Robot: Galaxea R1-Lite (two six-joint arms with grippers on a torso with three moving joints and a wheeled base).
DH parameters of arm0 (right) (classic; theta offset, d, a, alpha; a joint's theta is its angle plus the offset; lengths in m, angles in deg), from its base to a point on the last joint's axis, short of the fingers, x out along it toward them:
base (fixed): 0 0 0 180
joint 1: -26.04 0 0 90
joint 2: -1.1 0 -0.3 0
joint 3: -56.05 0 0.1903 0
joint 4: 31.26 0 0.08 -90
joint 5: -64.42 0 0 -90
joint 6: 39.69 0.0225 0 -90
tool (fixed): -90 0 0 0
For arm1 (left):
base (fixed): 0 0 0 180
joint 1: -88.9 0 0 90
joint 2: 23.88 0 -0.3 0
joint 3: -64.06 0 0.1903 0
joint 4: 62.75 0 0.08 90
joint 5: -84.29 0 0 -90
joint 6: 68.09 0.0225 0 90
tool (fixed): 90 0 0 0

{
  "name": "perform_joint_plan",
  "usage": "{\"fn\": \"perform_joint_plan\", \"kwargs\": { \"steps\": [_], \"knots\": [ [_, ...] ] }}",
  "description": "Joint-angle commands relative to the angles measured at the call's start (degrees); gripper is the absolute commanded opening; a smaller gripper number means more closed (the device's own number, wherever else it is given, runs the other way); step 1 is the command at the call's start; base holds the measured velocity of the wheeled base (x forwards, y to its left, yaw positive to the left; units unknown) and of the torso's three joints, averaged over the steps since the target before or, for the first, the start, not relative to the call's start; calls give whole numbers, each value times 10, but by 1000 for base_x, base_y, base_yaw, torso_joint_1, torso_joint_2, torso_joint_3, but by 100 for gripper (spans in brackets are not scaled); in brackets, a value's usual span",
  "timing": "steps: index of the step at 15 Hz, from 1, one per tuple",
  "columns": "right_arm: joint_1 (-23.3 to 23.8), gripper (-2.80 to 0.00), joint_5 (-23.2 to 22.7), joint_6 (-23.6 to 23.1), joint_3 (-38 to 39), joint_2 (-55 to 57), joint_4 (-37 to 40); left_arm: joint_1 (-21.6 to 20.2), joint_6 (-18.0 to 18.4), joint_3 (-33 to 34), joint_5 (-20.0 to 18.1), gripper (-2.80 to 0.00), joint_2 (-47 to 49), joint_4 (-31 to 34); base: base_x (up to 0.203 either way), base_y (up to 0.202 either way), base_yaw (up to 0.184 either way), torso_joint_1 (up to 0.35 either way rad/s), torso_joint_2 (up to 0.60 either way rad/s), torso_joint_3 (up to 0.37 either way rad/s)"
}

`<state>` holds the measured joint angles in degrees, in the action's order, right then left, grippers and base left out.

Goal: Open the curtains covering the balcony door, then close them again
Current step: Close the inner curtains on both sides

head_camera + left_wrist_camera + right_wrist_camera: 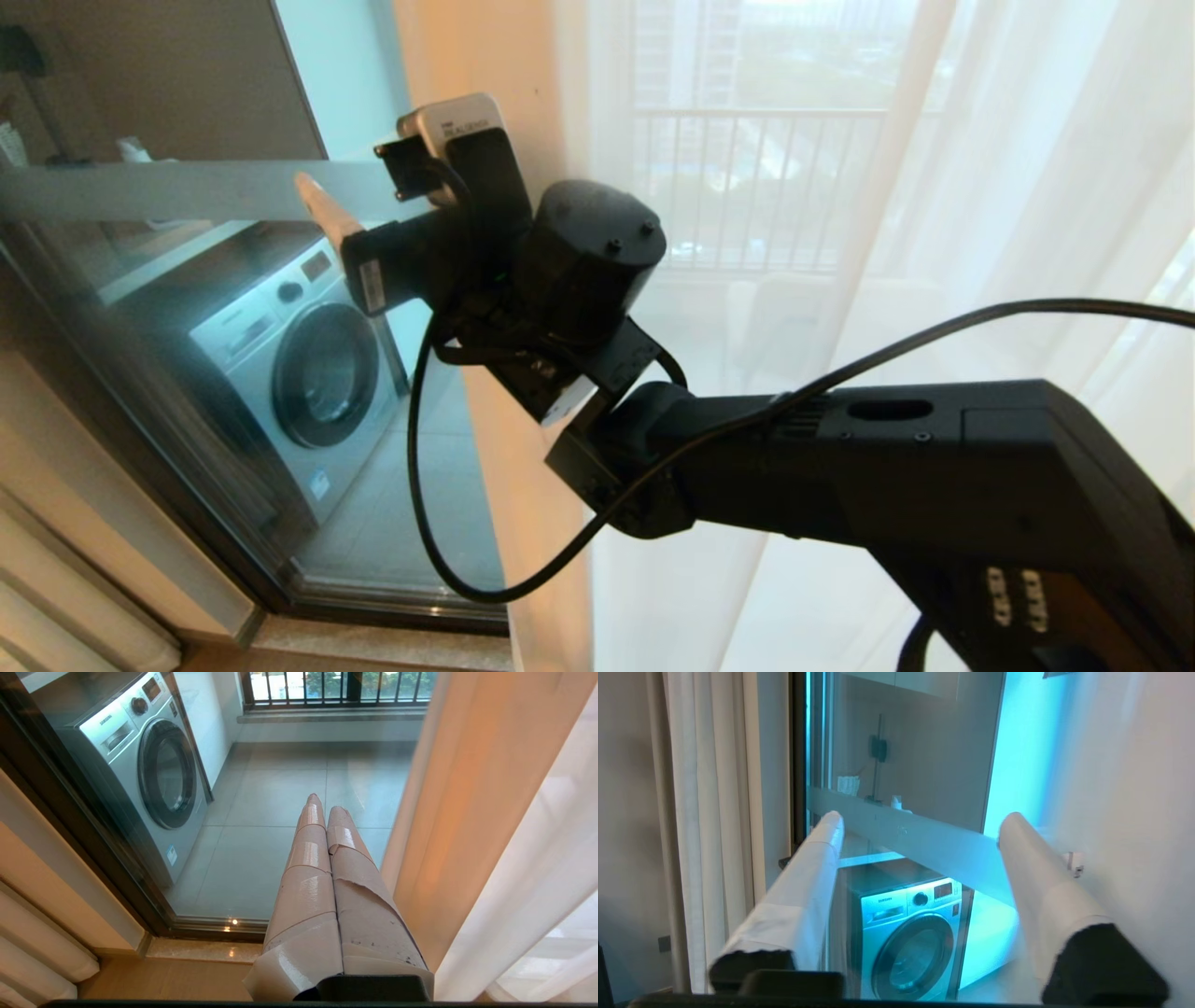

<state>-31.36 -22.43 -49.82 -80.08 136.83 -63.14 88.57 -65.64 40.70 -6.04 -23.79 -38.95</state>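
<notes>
- Currently, the right gripper (920, 830) is standing spread and empty beside the curtains (980, 233), with the balcony door (233, 308) partly uncovered.
- Judged next: regrasping the curtain edge.
- Left gripper (325, 808) is parked, pressed together.

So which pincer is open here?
The right pincer, fingers spread wide before the balcony door; the left pincer has its fingers pressed together.

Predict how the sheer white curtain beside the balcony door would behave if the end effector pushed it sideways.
The curtain probably gives limply, since it hangs in soft folds. It seems light: the railing shows through it. It would likely bunch rather than slide as one sheet.
</notes>
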Motion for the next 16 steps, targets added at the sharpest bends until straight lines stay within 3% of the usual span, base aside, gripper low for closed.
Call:
{"fn": "perform_joint_plan", "kwargs": {
  "steps": [1, 5, 13, 14, 16],
  "knots": [
    [4, 0, 0, -1, 1, -21, -1, 0, 0, 0, 0, -280, 1, 0, 0, 0, 0, 0, 0, 0],
    [15, 0, -3, -2, 26, -71, 24, 0, 0, 0, 0, -280, 1, 0, 0, 0, 0, 0, 0, 0],
    [38, 0, -21, -15, 223, -228, 34, 0, 1, 0, 0, -280, 1, 0, 0, 0, 0, 0, 0, 0],
    [44, -280, -21, -16, 245, -246, 33, 0, 1, 0, 0, -280, 1, 0, 0, 0, 0, 0, 0, 0],
    [55, -280, -22, -16, 291, -282, 31, 0, 1, 0, 0, -280, 1, 0, 0, 0, 0, 0, 0, 0]
  ]
}}
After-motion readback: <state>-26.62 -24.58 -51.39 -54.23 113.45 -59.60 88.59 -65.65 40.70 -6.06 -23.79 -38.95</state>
